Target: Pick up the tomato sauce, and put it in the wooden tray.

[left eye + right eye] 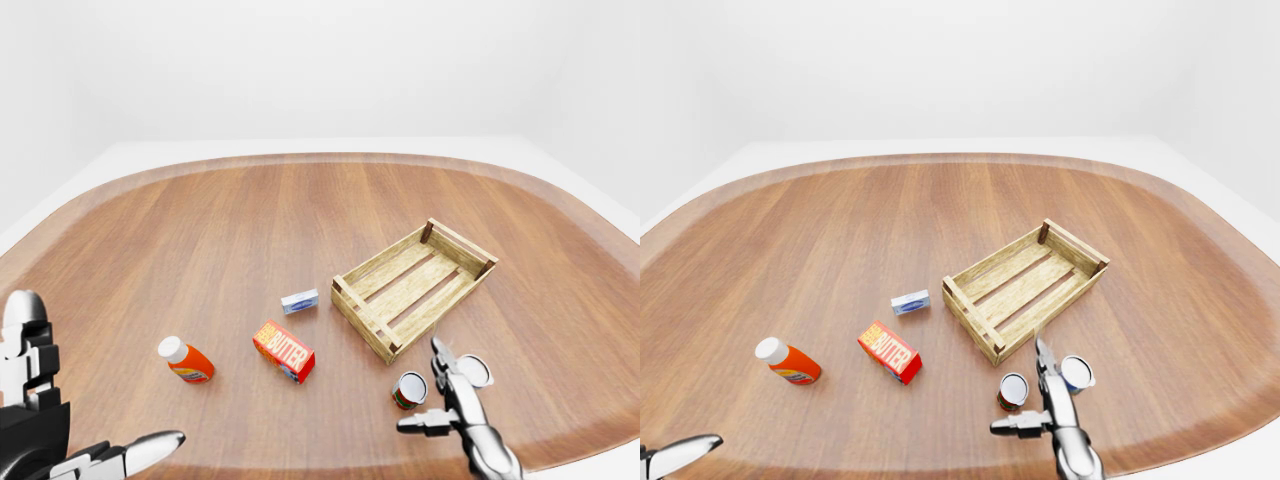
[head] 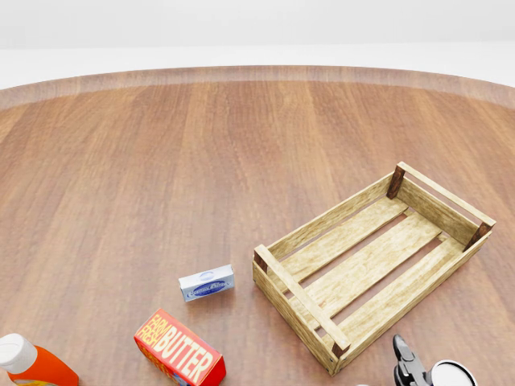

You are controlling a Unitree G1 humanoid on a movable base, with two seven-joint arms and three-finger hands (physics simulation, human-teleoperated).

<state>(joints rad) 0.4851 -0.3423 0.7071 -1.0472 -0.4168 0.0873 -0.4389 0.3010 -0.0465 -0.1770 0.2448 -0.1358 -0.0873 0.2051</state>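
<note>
Tomato sauce [image 1: 409, 390], a small red can, stands on the table [image 1: 200, 240] near the wooden tray's [image 1: 414, 287] near corner, with the right hand [image 1: 447, 398] just right of it, fingers spread and gripping nothing. Only the eye views show this can; the head view cuts it off, catching just a fingertip and a second can's lid [image 2: 453, 373]. The left hand [image 1: 60, 455] hangs low at the left, fingers apart.

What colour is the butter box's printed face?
Red, with orange and white lettering on the butter box; clearest in the head view.

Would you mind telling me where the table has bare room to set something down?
The widest bare patch lies above the wooden tray and small blue box. The tray's slatted floor is bare too. It is crowded around the two cans, by the right hand.
</note>
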